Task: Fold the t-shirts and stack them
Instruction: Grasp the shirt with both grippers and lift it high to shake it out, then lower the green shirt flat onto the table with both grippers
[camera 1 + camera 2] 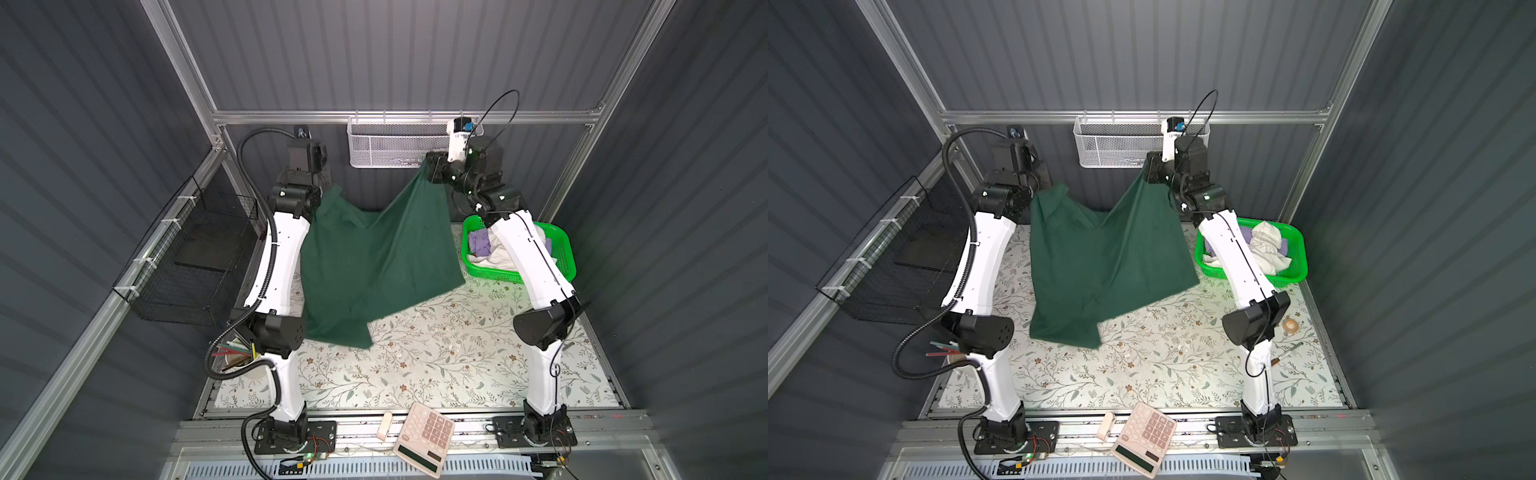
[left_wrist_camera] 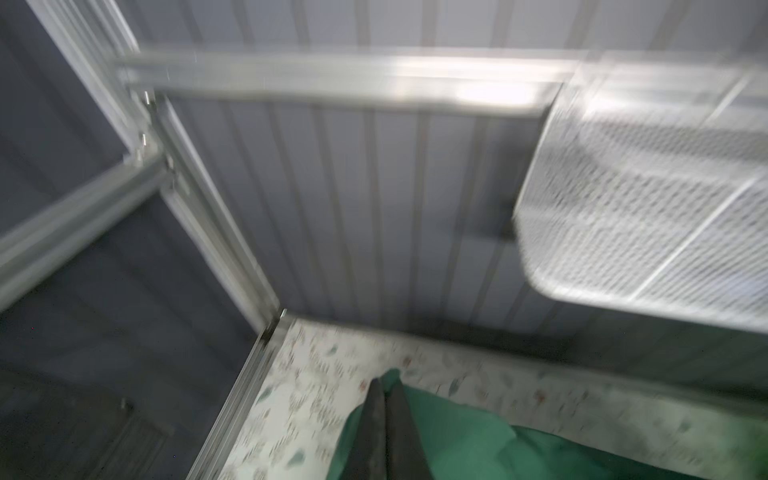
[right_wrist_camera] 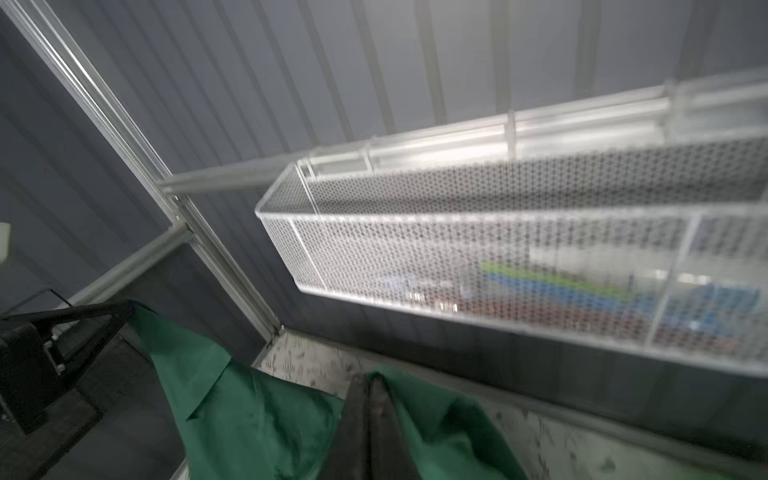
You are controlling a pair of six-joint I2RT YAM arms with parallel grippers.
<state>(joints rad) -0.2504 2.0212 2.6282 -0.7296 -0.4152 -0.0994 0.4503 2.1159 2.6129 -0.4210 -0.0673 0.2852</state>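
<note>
One dark green t-shirt (image 1: 374, 266) hung between two arms; both wrist views blurred.
The left gripper (image 2: 384, 386) and right gripper (image 3: 371, 382) each clamp a corner tight, over the table's (image 1: 436, 365) 12 o'clock half. At 2 o'clock the right arm (image 1: 536, 257) part-hides a green basket (image 1: 563, 245) of white and lavender shirts (image 1: 478, 245), number unclear.

dark green t-shirt (image 1: 374, 266), plain throughout. table (image 1: 436, 374): pale ground printed with grey-green leaves and small brown flowers. plastic basket (image 1: 566, 251) bright green; in it, a white t-shirt (image 1: 497, 255) and a lavender t-shirt (image 1: 478, 245). wall basket (image 1: 386, 143) white mesh. calculator (image 1: 424, 440) pale pink.
</note>
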